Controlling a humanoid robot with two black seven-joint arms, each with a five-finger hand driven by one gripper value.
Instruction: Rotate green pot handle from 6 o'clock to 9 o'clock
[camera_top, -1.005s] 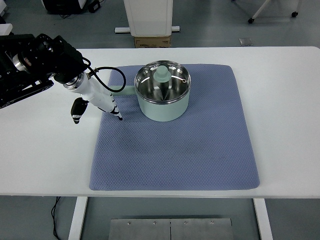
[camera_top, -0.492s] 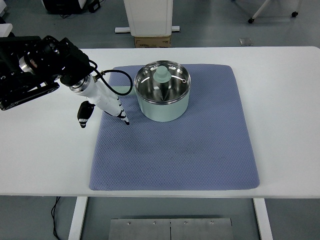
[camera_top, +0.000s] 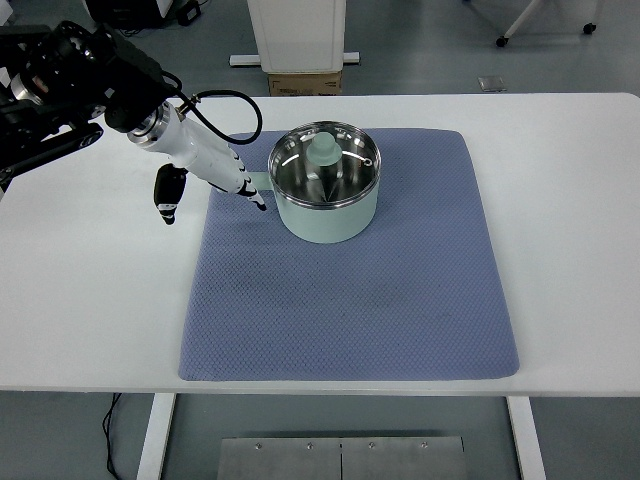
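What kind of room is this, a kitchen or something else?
Probably a robot test lab rather than a kitchen: the pot sits on a mat on a bare white table, no stove, and a robot hand reaches in.

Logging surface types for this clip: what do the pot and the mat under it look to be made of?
The green pot looks like painted or enamelled metal outside, matte pale green, with a shiny steel-like interior that throws bright reflections. The mat looks like woven fabric or foam: dull blue-grey with a fine dimpled texture and slightly uneven edges.
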